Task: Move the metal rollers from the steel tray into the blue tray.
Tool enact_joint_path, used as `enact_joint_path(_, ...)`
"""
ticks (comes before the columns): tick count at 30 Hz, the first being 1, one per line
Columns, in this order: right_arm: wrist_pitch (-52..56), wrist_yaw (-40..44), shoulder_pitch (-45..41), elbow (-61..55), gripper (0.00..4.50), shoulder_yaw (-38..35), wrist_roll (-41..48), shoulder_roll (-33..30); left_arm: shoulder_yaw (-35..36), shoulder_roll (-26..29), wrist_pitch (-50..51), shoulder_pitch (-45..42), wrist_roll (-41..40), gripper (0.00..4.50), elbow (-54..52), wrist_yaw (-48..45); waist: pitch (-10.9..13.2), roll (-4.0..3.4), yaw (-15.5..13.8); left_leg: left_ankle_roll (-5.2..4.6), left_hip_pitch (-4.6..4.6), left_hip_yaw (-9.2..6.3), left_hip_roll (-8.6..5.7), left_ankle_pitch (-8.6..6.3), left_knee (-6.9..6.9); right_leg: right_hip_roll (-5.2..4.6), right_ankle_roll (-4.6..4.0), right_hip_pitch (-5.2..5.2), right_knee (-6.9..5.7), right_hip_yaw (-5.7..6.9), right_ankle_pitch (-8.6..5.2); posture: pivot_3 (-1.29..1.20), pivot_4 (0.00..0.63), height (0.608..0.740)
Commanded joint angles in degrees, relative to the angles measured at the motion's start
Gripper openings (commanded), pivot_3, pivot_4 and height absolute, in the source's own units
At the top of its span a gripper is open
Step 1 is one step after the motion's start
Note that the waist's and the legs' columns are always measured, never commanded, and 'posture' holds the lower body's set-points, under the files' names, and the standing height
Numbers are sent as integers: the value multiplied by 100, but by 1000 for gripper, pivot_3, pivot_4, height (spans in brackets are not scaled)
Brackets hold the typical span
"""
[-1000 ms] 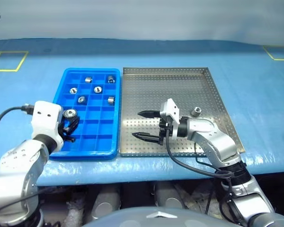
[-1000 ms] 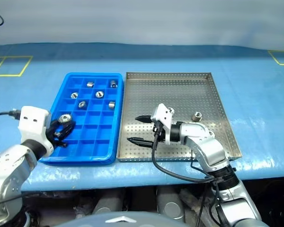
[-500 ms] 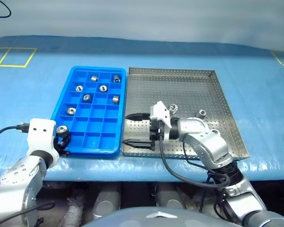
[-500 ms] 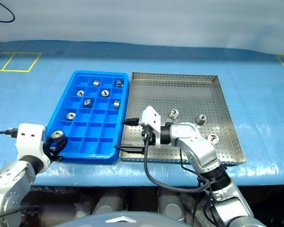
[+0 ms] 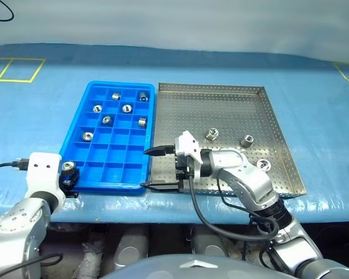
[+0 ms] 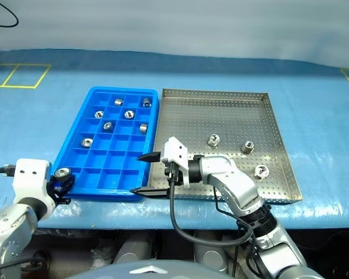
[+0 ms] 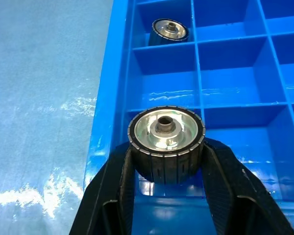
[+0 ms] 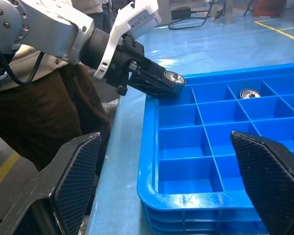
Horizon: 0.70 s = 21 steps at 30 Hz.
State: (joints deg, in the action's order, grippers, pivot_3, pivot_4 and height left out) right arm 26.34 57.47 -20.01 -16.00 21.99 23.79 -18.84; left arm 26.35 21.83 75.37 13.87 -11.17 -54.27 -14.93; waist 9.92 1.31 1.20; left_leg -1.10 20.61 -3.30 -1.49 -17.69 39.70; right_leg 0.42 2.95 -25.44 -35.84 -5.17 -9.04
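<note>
Since a second ago, carried with the left gripper (image 5: 68, 174) from over the blue tray's middle rows back to its near-left corner: one of the metal rollers (image 7: 165, 136), pinched between the two black fingers (image 7: 118, 178), flat face up, hollow hub showing, ribbed rim against the pads. Sits just inside the tray's outer wall, almost entirely over the corner compartment, off-centre with its rim at the wall's edge. Risk from here, as a judgement: released now, could strike the wall's top edge and roll off onto the table rather than drop into a cell; cause would be that off-centre position plus a round, smooth, hard body that rolls freely. Blue tray (image 5: 113, 181): glossy moulded plastic, grid of thin upright dividers, seven more rollers resting in cells well beyond the fingertips, the nearest (image 7: 170, 29) two cells ahead. Right gripper (image 5: 157, 168): swung left too, now reaching over the seam between the trays, fingers spread wide, textured pads holding nothing. Steel tray (image 5: 221, 104): matte perforated sheet with low rim, three shiny rollers (image 5: 211, 134) left on its floor, behind the right gripper's fingers.
</note>
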Motion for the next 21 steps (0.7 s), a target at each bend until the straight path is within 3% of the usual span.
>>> enact_joint_path(1, -115, 46, -116, -94, 4500, 11, 18, 35, 26, 73, -170, 43, 99, 1645, -150, 82, 0, 0, 2, 0, 0, 0, 0, 0, 0, 0, 0, 0, 0, 0, 0, 86, 150, 740)
enact_joint_path(5, -124, 53, -126, -89, 4500, 12, 0, 46, -46, 175, -281, 64, 132, 1645, -65, 123, 0, 0, -5, 2, 0, -5, 0, 0, -5, -1, 0, 0, 0, 6, 0, 86, 150, 740)
enact_joint_path(11, -127, 8, -115, -102, 4500, -16, -33, 54, -36, 75, -377, -105, 140, 3640, -35, 207, 0, -1, -3, 10, 1, -21, 1, 1, -9, -2, -6, 2, 0, 26, -4, 76, 150, 740)
enact_joint_path(21, -132, -251, -32, -225, 4500, -298, -54, -69, -217, -289, -1048, -907, -428, 3640, 8, -232, 0, 0, 4, 26, 8, -48, -1, 6, -11, -7, -10, 8, 1, 56, -5, 4, 150, 740)
